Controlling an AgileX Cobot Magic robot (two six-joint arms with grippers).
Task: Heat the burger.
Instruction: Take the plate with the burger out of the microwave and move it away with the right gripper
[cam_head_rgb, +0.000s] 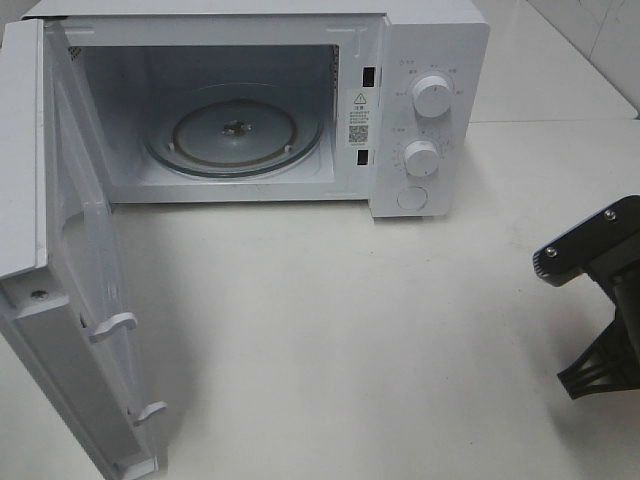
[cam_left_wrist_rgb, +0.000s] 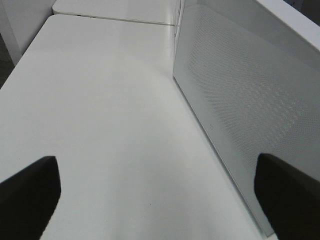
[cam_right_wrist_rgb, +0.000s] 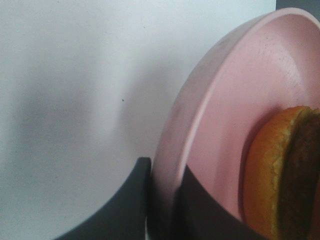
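The burger (cam_right_wrist_rgb: 282, 172) shows an orange-brown bun edge and a dark patty layer; it sits on a pink plate (cam_right_wrist_rgb: 225, 115). The right gripper (cam_right_wrist_rgb: 162, 200) is clamped on the plate's rim, one finger each side. In the high view only this arm's black body shows at the table's (cam_head_rgb: 330, 330) right edge. The microwave (cam_head_rgb: 430, 60) stands open, its door (cam_head_rgb: 70, 300) swung out left, its glass turntable (cam_head_rgb: 235, 130) bare. The left gripper (cam_left_wrist_rgb: 155, 192) has its fingers (cam_left_wrist_rgb: 30, 192) wide apart beside the door's outer face, holding nothing.
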